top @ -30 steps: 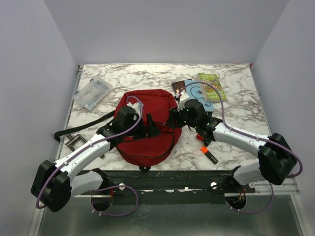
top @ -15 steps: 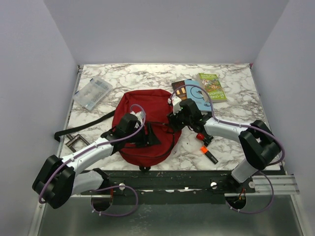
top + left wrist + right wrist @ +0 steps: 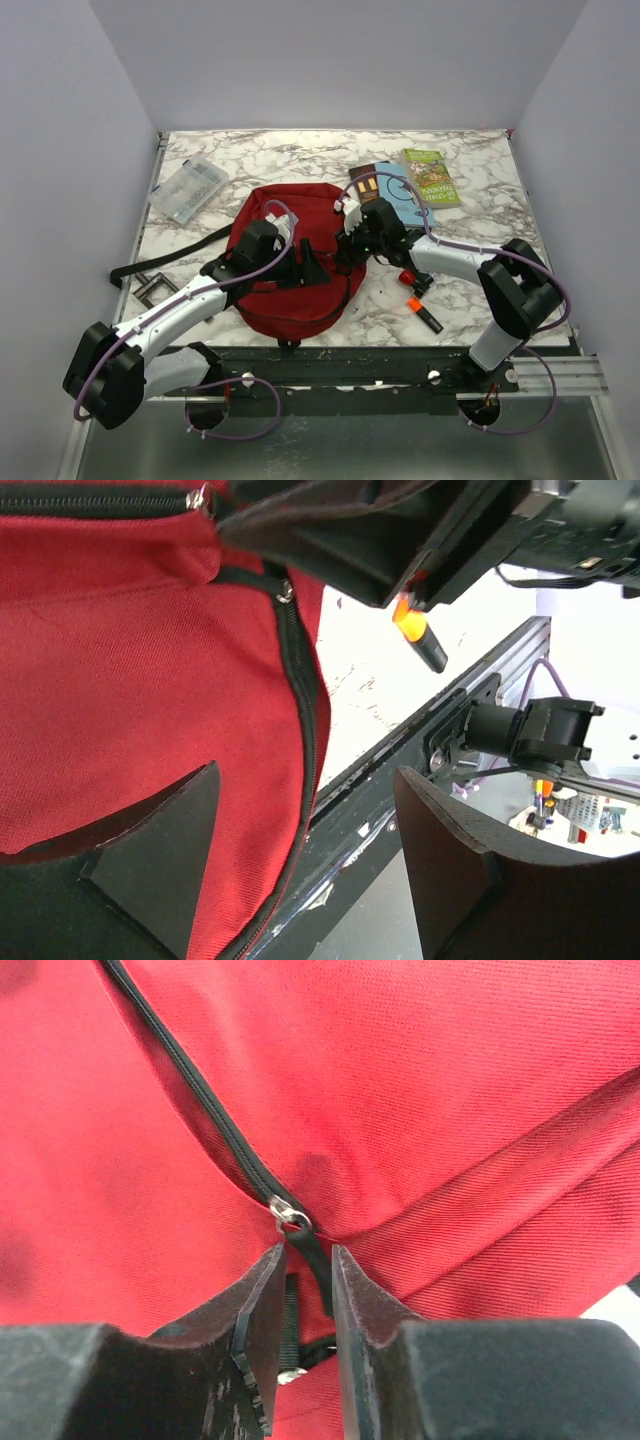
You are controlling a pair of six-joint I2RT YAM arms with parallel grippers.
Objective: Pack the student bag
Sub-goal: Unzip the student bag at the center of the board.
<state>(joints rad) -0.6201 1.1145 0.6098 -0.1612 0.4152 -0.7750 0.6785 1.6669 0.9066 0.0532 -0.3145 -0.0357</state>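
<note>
**Zip nearly in hand, nothing packed yet**

Near the bench [image 3: 300, 155] edge lies a marker [image 3: 421, 312]. Mid-bench sits the student bag [image 3: 290, 305]. The left fingers [image 3: 150, 850] gape empty over it, and the right fingers [image 3: 255, 1310] close on its zipper pull [image 3: 305, 1245]. Beyond, books [image 3: 432, 177] and a clear case [image 3: 188, 188] await packing.

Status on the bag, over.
Left gripper open over student bag. Right gripper closing on zipper pull. Zipper closed; marker and books lie outside.

A white-and-grey marbled worktop [image 3: 280, 150] stands enclosed on three sides by plain pale lavender-grey walls [image 3: 330, 60], evenly and softly lit.
</note>
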